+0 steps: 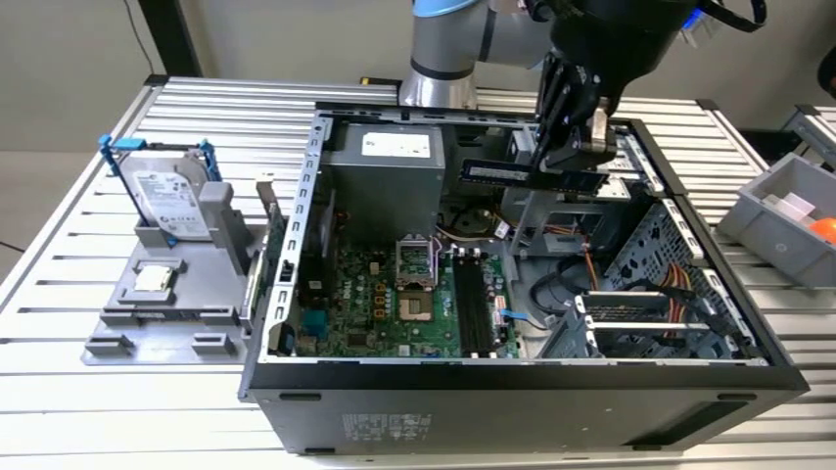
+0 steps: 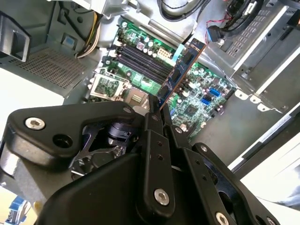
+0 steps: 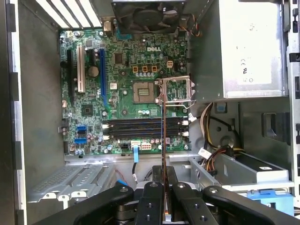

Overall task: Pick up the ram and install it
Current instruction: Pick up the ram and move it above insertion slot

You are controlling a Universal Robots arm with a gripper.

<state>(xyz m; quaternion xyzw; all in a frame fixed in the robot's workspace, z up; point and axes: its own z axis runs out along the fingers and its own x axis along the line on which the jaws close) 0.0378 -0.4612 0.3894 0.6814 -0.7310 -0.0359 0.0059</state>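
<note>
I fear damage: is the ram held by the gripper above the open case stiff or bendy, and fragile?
Probably stiff: the ram juts straight from the gripper without sagging. Likely light, since it looks a very thin board edge-on in the first wrist view. Perhaps fragile: its face is circuit board with a label on it.

The grey arm (image 1: 444, 59) rises at the back of the exterior view and bends over into a dark wrist (image 1: 614, 29). From there the tool (image 1: 575, 157) hangs straight down. Its two black fingers (image 3: 152, 197) are pinched together on the ram (image 1: 503, 172), which lies level and clear of everything below.
</note>
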